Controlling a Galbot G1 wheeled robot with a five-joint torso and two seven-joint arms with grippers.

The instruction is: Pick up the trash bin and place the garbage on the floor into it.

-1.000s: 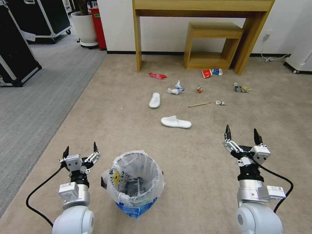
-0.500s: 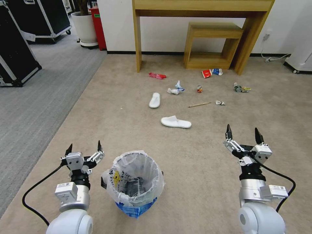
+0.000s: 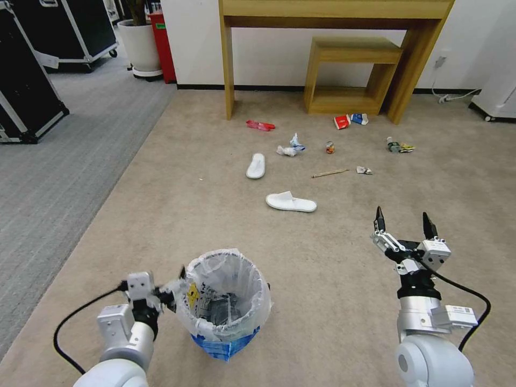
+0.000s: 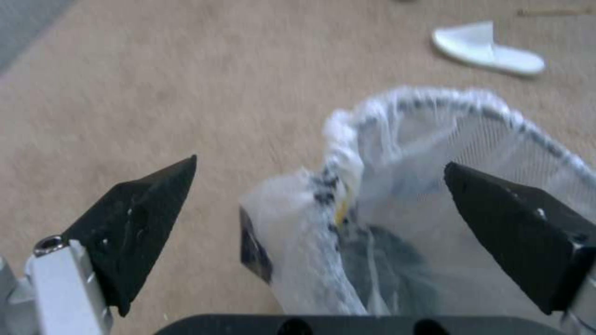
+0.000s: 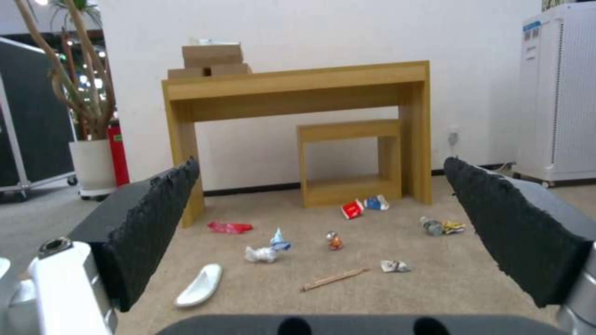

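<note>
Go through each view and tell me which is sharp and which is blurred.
Head view: sharp from the bin to the litter by the desk, but the left gripper is motion-blurred. Left wrist view: smeared with motion blur, bin liner and slipper soft-edged. Right wrist view: floor litter fairly clear, slightly soft; the near fingers are dark.

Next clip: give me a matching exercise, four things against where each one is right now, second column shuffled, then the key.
Things:
1. left gripper
2. right gripper
3. red cup
4. nearer slipper

Places:
A. beside the blue-white carton, near the low wooden shelf
B. open, astride the bin rim
C. on the carpet between the bin and the stick
D. open, held above bare carpet, far from the bin

Pairs: 1-B, 2-D, 3-A, 4-C
</note>
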